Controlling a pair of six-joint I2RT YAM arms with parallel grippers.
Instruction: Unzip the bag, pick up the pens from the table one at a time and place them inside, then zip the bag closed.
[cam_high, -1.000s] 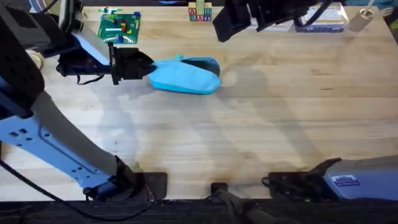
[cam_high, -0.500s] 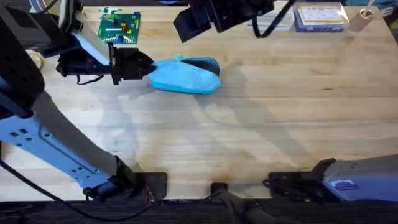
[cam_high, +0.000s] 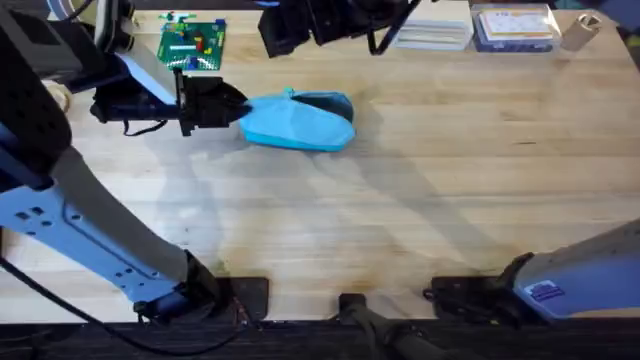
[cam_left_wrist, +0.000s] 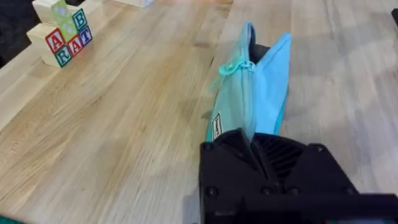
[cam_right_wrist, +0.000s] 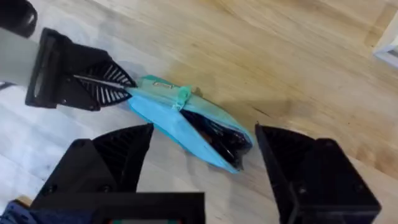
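On the light plank table (cam_high: 420, 210), the near stretch of wood lies bare in front of the two arm bases at the bottom of the overhead view. Farther in, toward the left-centre of the tabletop, the light blue pencil pouch (cam_high: 300, 122) lies on its side. The left gripper (cam_high: 232, 108) is clamped on the pouch's left end, its black fingers pinched together on the fabric; the left wrist view shows the same pinch, fingers (cam_left_wrist: 249, 152) closed on the pouch (cam_left_wrist: 252, 93) just below a small white label. Along the pouch's upper edge runs the zipper, with a small turquoise pull (cam_left_wrist: 235, 67) about halfway down its length. The end away from the left gripper gapes open: the right wrist view looks down into the pouch (cam_right_wrist: 180, 118), where dark pens (cam_right_wrist: 217, 138) lie against the dark lining inside the mouth.

Beyond the pouch, the right gripper (cam_high: 290, 25) hangs above the far edge of the table, clear of the pouch, its two black fingers (cam_right_wrist: 118, 155) spread wide apart with nothing between them. At the back of the table sit a green toy-brick baseplate (cam_high: 192, 42) to the left and, in the left wrist view, a stack of lettered alphabet blocks (cam_left_wrist: 61, 34).
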